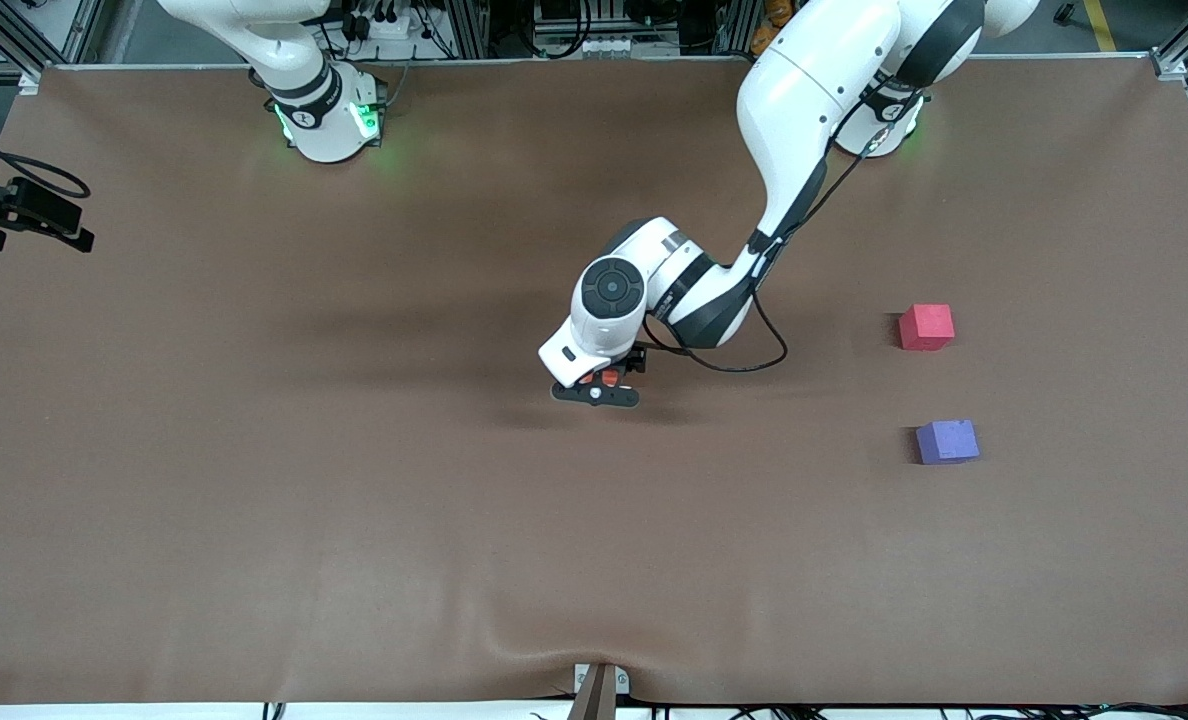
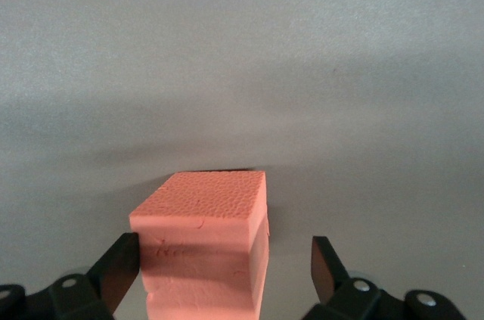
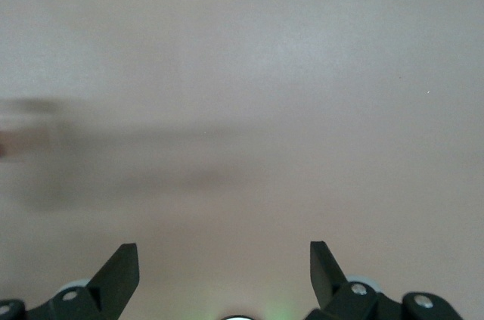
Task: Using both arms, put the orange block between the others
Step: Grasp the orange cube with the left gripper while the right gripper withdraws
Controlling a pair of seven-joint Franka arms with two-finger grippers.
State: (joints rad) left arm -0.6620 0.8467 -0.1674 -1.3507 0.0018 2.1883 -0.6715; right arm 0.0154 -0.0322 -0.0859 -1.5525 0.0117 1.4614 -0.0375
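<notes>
orange block [image 2: 204,248] sits on the desk [image 1: 354,480] near its middle, directly under the left hand [image 1: 599,385]. in the left wrist view it stands between that hand's two fingers [image 2: 117,267], hard against one of them and with a clear gap to the other, so the hand is wide open and grips nothing. from the front, only a sliver of orange shows below the wrist. the block is a cube, so no long axis matters; its flat sides face the fingers about squarely.

the red cube [image 1: 926,327] and the purple cube [image 1: 947,441] lie well apart from the block, toward the left arm's end of the desk, the purple one nearer the front camera, with a bare gap between them. that gap looks like the goal, and the left arm, already over the block, is the one nearer to it.

the right hand [image 3: 223,274] is also wide open and empty, over bare desk; that arm waits, its hand seen at the left edge from the front.
</notes>
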